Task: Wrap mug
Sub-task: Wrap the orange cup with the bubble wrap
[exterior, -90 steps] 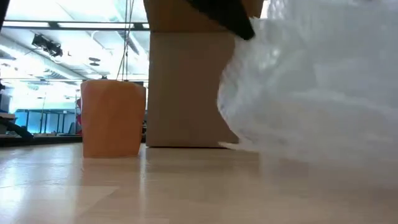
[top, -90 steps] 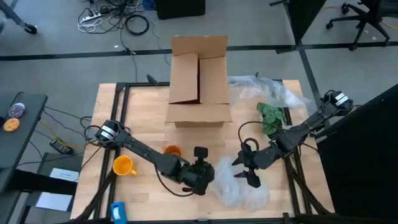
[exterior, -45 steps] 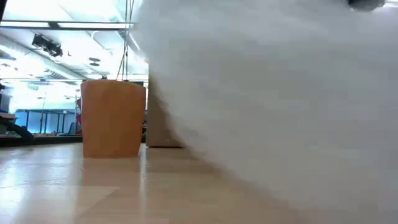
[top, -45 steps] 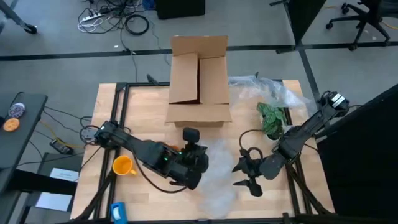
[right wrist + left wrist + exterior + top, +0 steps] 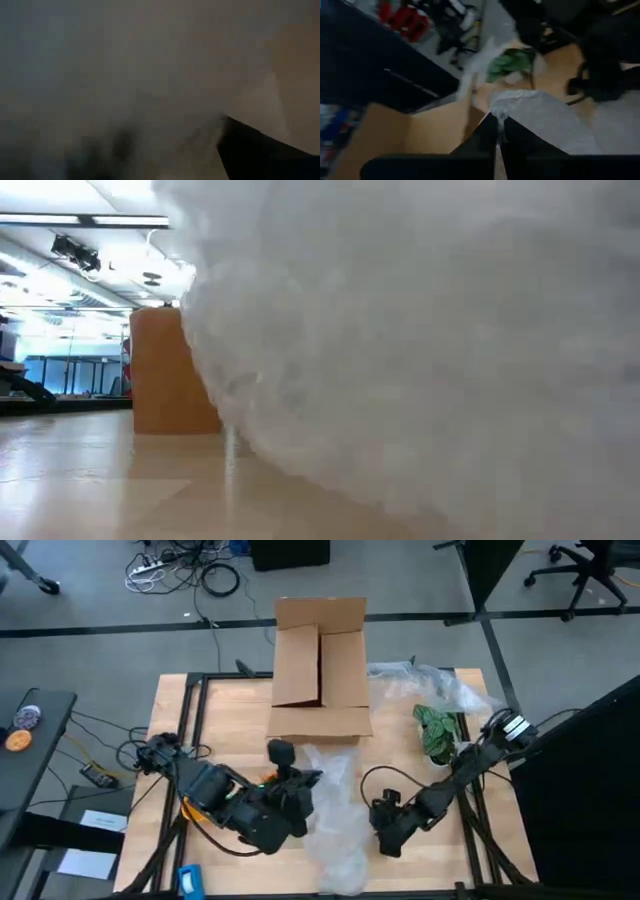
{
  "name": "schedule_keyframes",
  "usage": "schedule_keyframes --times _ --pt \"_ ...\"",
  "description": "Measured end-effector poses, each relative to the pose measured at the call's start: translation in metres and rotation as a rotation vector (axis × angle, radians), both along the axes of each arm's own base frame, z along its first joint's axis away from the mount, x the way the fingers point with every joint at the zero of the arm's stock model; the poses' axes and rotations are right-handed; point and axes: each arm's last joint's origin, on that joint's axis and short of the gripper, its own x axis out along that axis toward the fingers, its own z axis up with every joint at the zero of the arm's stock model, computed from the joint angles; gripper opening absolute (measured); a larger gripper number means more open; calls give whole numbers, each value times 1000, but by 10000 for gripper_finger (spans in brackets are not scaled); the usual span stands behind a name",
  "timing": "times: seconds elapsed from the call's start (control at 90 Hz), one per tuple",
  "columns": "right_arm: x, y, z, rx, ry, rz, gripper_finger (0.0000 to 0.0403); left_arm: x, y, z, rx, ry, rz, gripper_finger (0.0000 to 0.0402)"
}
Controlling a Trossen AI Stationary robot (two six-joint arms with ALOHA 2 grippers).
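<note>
Near the tabletop's middle, the left gripper [image 5: 496, 131] pinched a corner of the plastic sheet [image 5: 335, 825], fingers pressed together on it, lifting it toward the box [image 5: 320, 670]. Whether the right gripper [image 5: 388, 830], low at the sheet's right side, was spread, I could not tell. Left of the sheet stood the mug [image 5: 170, 370], partly hidden under the left arm from above. Doing this well likely meant spreading the sheet flat before setting the mug on it.
</note>
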Motion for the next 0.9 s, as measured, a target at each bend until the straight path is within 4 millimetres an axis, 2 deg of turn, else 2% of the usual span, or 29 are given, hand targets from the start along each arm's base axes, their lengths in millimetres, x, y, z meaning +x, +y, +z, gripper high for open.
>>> schedule_keyframes --times 0.078,0.178,0.344,0.467,0.544,0.644,0.778,0.9 --pt "-4 0 9 54 12 -4 197 0 5 2 78 -42 91 0" --pt "-3 6 36 130 -54 15 186 2 17 6 195 -102 258 0" --pt "4 20 86 203 -266 63 169 13 45 7 230 -105 372 0" --pt "15 31 100 195 -458 136 164 22 68 7 247 -95 446 0" --pt "23 36 93 164 -519 157 164 25 77 8 232 -112 478 0" --pt "38 41 72 122 -531 150 164 28 82 9 230 -118 496 0" --pt "58 45 26 87 -482 77 164 29 83 10 257 -88 488 0" --pt "65 38 -19 90 -328 -52 162 27 80 8 270 -70 475 0"
